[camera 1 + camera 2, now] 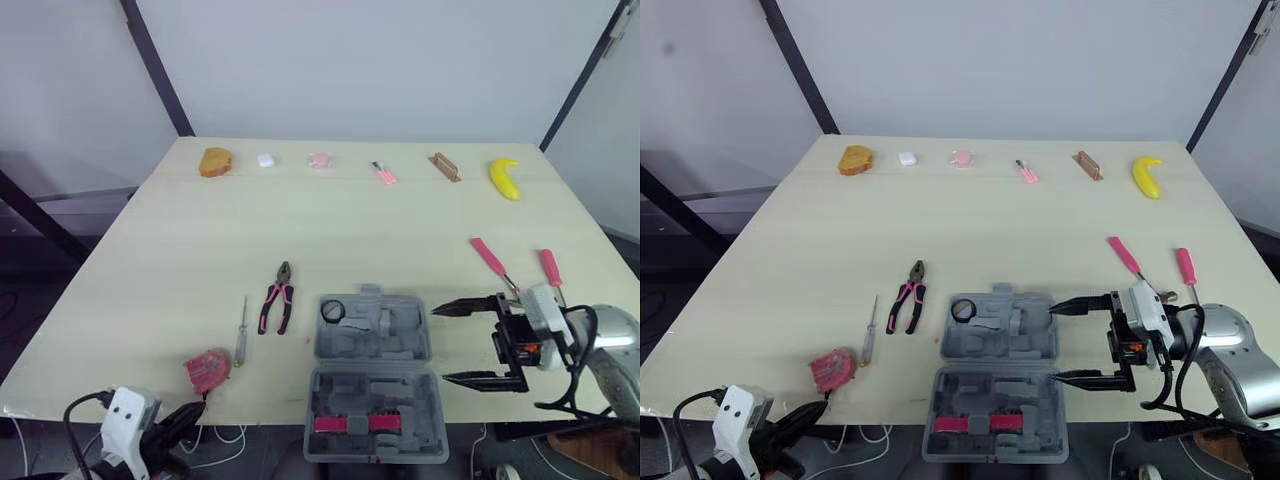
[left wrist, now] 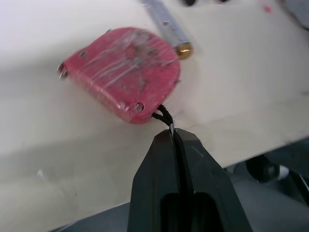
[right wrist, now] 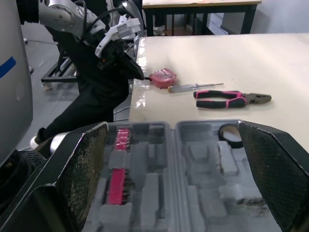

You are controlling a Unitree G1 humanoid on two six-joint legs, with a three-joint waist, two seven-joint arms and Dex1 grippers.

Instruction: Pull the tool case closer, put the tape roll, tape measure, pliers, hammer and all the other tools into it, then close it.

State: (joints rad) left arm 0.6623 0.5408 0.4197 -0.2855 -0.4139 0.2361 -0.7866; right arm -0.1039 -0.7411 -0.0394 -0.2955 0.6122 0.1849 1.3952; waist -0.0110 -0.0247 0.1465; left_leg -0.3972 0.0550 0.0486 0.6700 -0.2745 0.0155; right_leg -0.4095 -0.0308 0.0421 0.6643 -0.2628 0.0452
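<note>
Right jaws: spread wide and empty, hovering just off the right flank of the tool case (image 1: 375, 370), one finger level with each half
Left jaws: pinched tight together down at the near left corner, and as far as I can see they're closed on the black cord of the tape measure (image 2: 123, 72)
Measure's shell: red, rounded, glossy and scuffed, lying flat right by the near edge
Case: grey moulded plastic, flat open, recesses showing, and its near half hangs out past the edge of the worktop (image 1: 180, 250)
Inside: black ring of the tape roll (image 1: 332, 311) sits in the far half's left corner; pink bits (image 1: 345, 423) lie in a strip in the near half
Left of case: pliers (image 1: 277, 300) with pink-and-black grips, apart from the case; a slim screwdriver (image 1: 241, 340) lies between them and the measure, its end just beside the red shell
Right side: two pink-handled tools (image 1: 489, 258) lie beyond the open fingers, towards the right edge
Open room: a wide stretch of smooth pale surface runs up to the far row, where a banana (image 1: 505, 178) lies
</note>
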